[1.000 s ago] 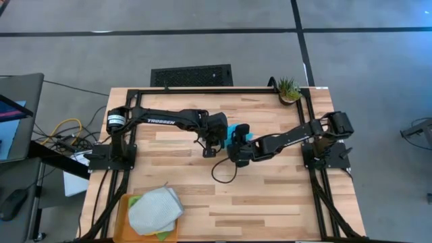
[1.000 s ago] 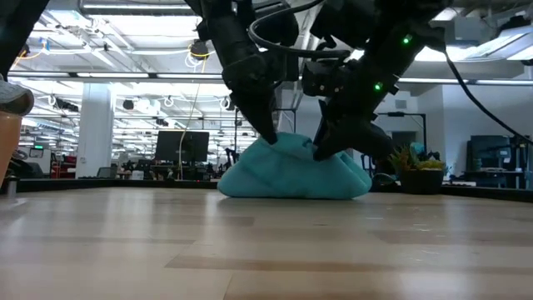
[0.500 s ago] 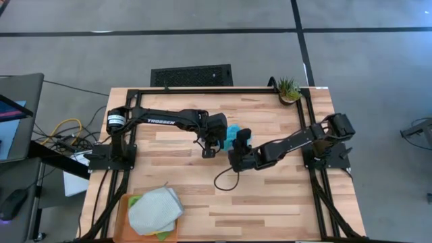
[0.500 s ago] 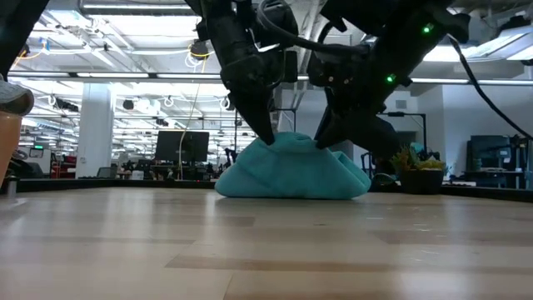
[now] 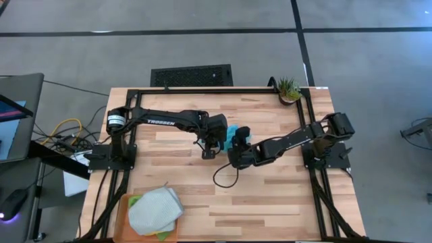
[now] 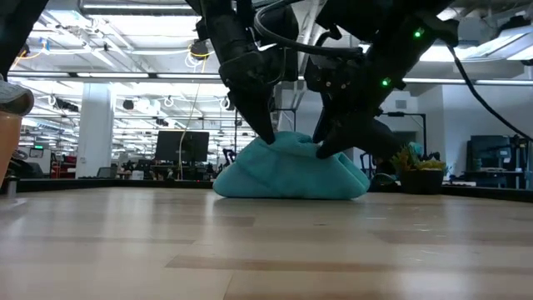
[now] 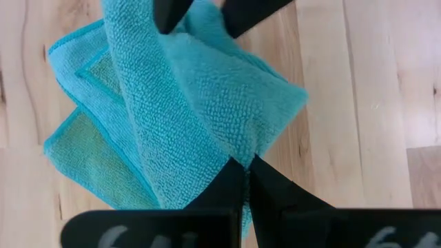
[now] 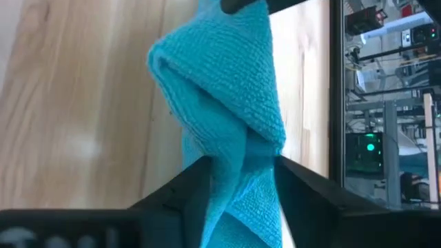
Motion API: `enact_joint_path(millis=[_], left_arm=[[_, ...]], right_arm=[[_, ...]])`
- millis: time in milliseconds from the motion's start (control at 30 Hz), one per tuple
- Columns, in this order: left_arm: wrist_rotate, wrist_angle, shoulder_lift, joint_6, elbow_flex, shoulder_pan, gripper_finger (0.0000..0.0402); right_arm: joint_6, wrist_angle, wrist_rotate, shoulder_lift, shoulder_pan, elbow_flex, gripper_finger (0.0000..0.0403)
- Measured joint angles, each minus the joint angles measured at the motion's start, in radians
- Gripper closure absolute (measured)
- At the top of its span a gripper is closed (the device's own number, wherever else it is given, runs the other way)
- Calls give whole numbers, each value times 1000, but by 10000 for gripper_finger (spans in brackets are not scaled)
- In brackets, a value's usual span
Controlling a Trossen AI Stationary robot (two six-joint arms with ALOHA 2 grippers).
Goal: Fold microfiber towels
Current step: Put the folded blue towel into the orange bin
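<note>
- At the near left corner of the table lies the orange tray, and on it a light grey towel is bunched in a loose heap; a strip of green towel and a sliver of yellow towel show from under its edges.
- The near and middle boards of the table are bare wood — only a black cable loops down from the right arm.
- Around the middle of the table, a little toward the far side, sits the turquoise towel, lifted into a tent-like mound with its lower edges resting on the wood.
- The left claw comes in from the left and is clenched on a fold of the turquoise towel, its two dark fingers pressed together with cloth pinched between them.
- The right claw reaches in from the right and stands just beside the left one; its fingers are set apart with a thick ridge of the turquoise towel bunched between them — they are not closed on the cloth, so it is not yet grasping that ridge.
- In the low view the two claws meet at the peak of the mound, left one on its left slope, right one on its right.
- At the far right corner stands a small potted plant.
- Beyond the far edge, a dark floor vent lies on the grey floor.
</note>
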Motion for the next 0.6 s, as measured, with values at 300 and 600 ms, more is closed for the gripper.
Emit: enact_joint_path(millis=[300,600], left_arm=[[0,-1,0,1,0,-1,401],[13,16,0,10,0,-7,401]], right_arm=[[39,7,-4,0,-10,0,139],[82,31,-209,0,-108,0,138]])
